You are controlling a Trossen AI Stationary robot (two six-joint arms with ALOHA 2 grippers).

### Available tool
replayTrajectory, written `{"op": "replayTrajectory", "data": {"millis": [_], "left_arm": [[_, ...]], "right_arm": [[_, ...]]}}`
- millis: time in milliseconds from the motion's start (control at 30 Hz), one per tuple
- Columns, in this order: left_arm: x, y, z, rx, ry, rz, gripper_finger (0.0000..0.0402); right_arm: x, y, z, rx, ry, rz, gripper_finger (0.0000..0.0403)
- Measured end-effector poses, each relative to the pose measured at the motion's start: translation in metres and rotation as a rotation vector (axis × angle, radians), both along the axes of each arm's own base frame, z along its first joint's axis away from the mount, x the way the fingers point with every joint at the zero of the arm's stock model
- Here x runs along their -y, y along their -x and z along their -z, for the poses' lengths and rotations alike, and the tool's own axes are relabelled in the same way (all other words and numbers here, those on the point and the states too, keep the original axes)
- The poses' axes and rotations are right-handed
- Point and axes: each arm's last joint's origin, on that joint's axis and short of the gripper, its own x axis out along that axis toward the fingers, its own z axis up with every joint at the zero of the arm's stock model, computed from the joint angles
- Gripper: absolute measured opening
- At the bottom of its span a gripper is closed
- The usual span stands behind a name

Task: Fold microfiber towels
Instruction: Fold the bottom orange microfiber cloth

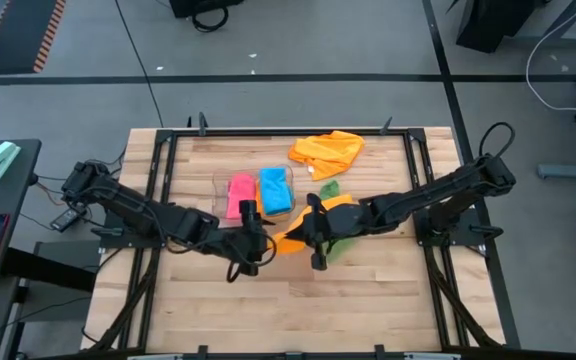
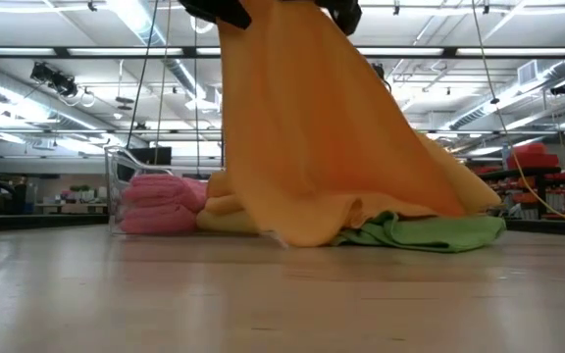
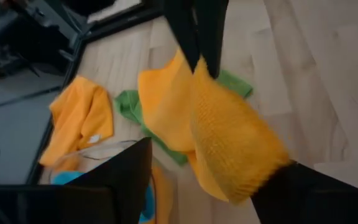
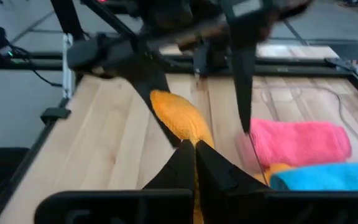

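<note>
I've got both arms meeting near the desk (image 1: pixel 368 290) centre. R gripper (image 4: pixel 194 144) has its jaws closed tight on the yellow-orange towel (image 2: pixel 312 127), pinching an upper edge; in the right wrist view the cloth runs straight into the closed fingertips. L gripper (image 3: pixel 204 186) sits just beside it on the same towel, jaws apart, with the cloth lying between the two fingers (image 3: pixel 129 171). Can't tell from any view whether the L side actually grips the fabric or the cloth is just draped through.

Low view: towel hangs from above like a curtain, bottom hem bunched on the desk surface, resting partly over the green towel (image 2: pixel 430 233), which lies flat and crumpled beneath and beside it.

Clear plastic bin (image 1: pixel 218 195) is toward the far edge, a bit L of centre. Inside: pink towel (image 1: pixel 240 194) and blue towel (image 1: pixel 275 189), both folded, side by side, a strip of orange between them. Low view also shows something yellow tucked beside the pink one, can't tell what exactly.

Another orange towel (image 1: pixel 327 152) lies loose and rumpled near the far edge, R of the bin, apart from the grippers.

Green towel pokes out just beyond the R gripper in the high view, approx mid-desk.
</note>
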Motion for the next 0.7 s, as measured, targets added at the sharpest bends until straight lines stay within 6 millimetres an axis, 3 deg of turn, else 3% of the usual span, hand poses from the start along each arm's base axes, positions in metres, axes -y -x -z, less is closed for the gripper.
{"op": "replayTrajectory", "data": {"millis": [233,467,700], "left_arm": [[0.003,-0.001,-0.003,0.023,-0.019,0.022,0.0160],[-0.001,0.006,-0.014,0.067,-0.019,-0.011,0.0020],[-0.010,0.012,-0.047,0.146,0.039,-0.049,0.0008]], "right_arm": [[0.006,0.000,0.003,-0.032,0.005,0.030,0.0008],[0.008,0.000,0.004,-0.045,0.044,0.019,0.0013],[0.008,0.009,-0.002,-0.065,0.122,-0.022,0.0074]]}}
